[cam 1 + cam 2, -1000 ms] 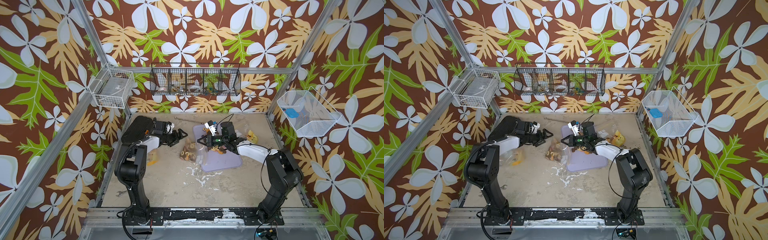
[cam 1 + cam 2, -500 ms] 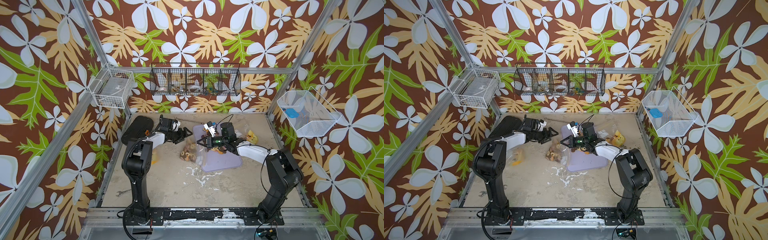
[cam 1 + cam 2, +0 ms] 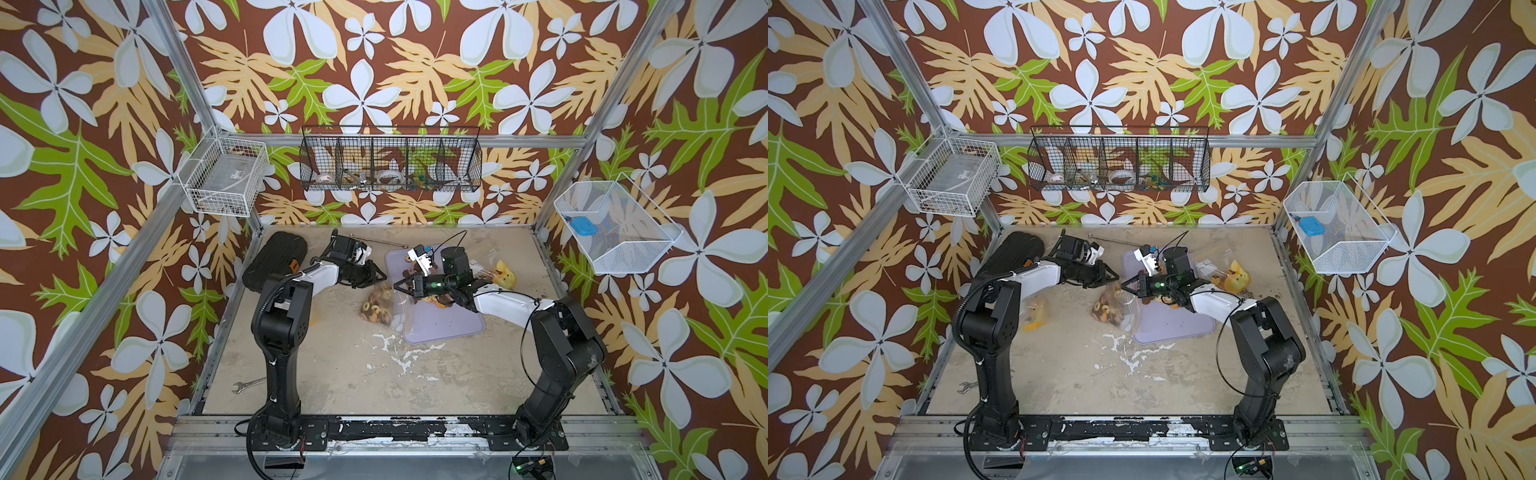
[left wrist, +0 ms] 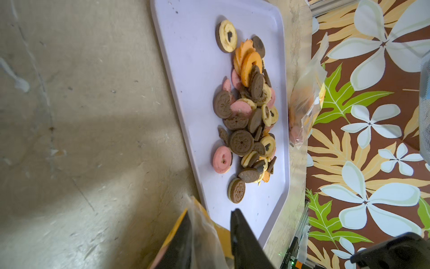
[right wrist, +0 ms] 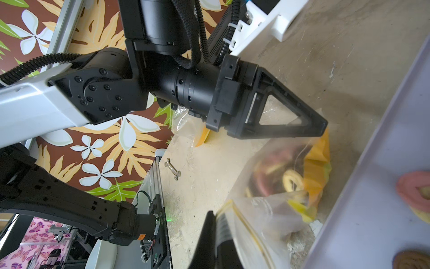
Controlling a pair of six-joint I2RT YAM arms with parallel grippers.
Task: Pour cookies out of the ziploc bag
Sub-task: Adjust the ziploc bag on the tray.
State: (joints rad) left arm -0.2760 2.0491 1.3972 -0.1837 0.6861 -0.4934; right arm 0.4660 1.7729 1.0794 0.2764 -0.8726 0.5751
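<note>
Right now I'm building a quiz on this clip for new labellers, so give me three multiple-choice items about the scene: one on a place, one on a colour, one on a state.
1. Where does the loose pile of cookies lie?
A. on the tray
B. in a wall basket
C. on the bare table

2. What colour is the tray?
A. green
B. pale purple
C. red

3. What state is the bag in?
A. empty
B. torn in half
C. still holding some cookies

Answers:
1 A, the left wrist view shows the pile resting on the tray's surface.
2 B, the tray looks pale purple in every view.
3 C, round cookies show through the clear plastic in both top views.
</note>
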